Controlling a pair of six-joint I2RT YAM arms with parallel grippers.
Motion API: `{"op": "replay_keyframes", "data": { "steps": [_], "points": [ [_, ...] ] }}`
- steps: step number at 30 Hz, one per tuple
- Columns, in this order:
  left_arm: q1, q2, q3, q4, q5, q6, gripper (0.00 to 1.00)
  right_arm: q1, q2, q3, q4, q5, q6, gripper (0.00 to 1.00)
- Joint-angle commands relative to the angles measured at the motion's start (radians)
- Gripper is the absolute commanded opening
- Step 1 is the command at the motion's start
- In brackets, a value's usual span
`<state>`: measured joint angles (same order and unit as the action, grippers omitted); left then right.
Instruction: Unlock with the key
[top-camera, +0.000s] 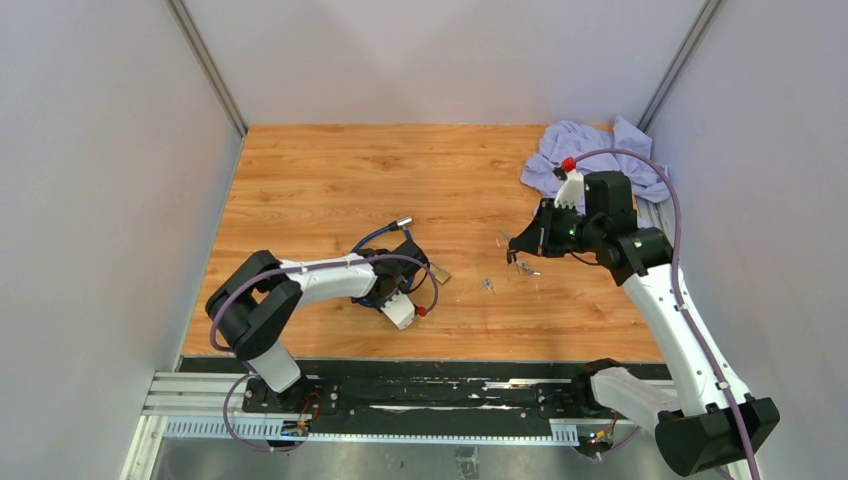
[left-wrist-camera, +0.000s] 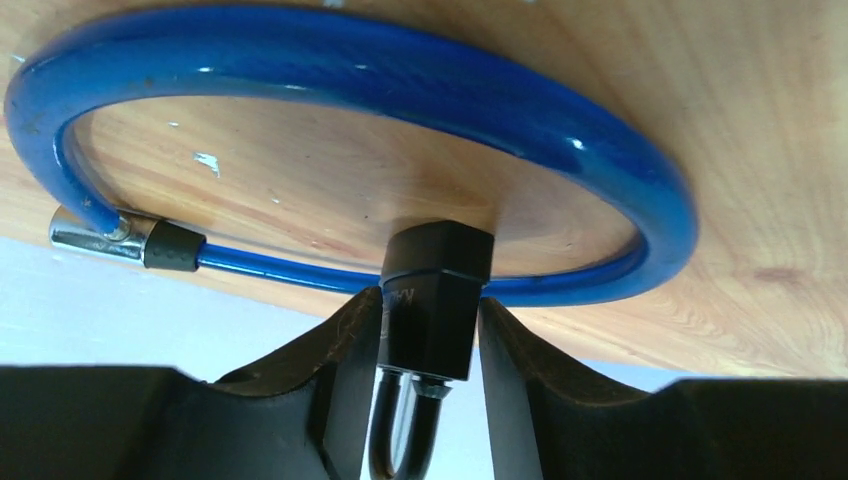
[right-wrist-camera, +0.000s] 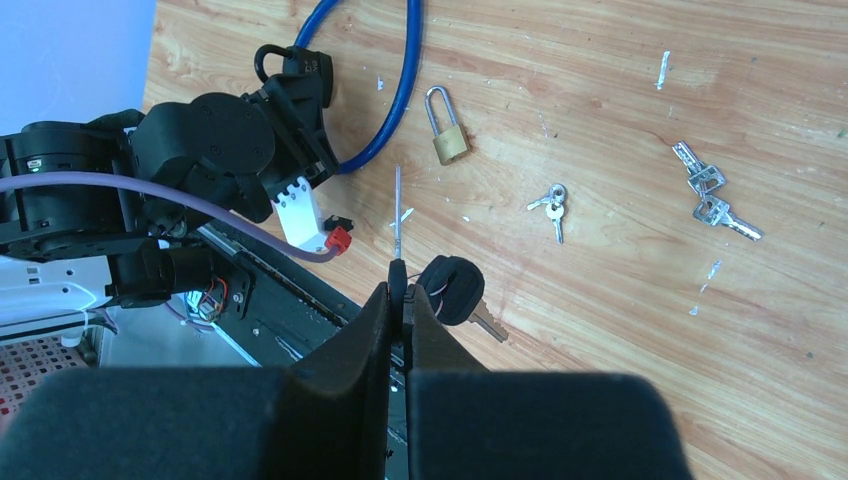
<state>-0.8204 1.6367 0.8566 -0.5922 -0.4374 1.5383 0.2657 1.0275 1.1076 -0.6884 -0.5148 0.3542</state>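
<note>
**Q:** Where is the lock?

**A:** Near the middle of the bench, toward the left. The left fingers grasp the black lock by its sides, a separate blue cable looping beyond them.

**Q:** And the key?

**A:** The right fingers are clenched on the key, over the bench to the right, blade pointing left. A second key hangs beside it.

**Q:** What else?

**A:** A brass padlock lies just right of the cable, with small keys and a key bunch farther right. A lilac cloth sits in the far right corner.
</note>
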Motion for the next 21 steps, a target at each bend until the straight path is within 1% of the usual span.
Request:
{"op": "replay_keyframes", "data": {
  "steps": [1,3,4,6,7,8,9,13,17,21],
  "points": [
    [0.025,0.025,0.0,0.075,-0.013,0.023,0.42,0.014,-0.001,0.037,-0.018,-0.002,0.0,0.01],
    [0.036,0.031,0.0,0.078,-0.014,0.029,0.34,0.015,-0.004,0.038,-0.02,-0.003,0.001,0.0],
    [0.041,0.033,-0.001,0.079,-0.016,0.031,0.29,0.014,-0.003,0.038,-0.019,-0.003,0.001,0.0],
    [0.048,0.03,0.007,0.069,-0.015,0.026,0.17,0.014,-0.002,0.04,-0.019,-0.003,0.002,0.01],
    [0.052,0.027,0.017,0.051,-0.008,0.015,0.08,0.015,-0.001,0.04,-0.019,-0.003,0.003,0.01],
    [0.057,0.023,0.03,0.035,0.001,0.001,0.02,0.014,0.002,0.041,-0.02,-0.006,0.003,0.01],
    [0.063,0.017,0.05,0.011,0.016,-0.019,0.01,0.014,0.004,0.042,-0.02,-0.006,0.003,0.01],
    [0.107,-0.011,0.174,-0.124,0.129,-0.128,0.0,0.015,0.018,0.047,-0.02,-0.008,-0.002,0.01],
    [0.174,-0.038,0.33,-0.311,0.361,-0.269,0.0,0.015,0.035,0.055,-0.018,-0.01,-0.012,0.01],
    [0.229,-0.07,0.414,-0.414,0.546,-0.372,0.0,0.031,0.064,0.062,-0.009,-0.004,-0.027,0.01]
  ]
}}
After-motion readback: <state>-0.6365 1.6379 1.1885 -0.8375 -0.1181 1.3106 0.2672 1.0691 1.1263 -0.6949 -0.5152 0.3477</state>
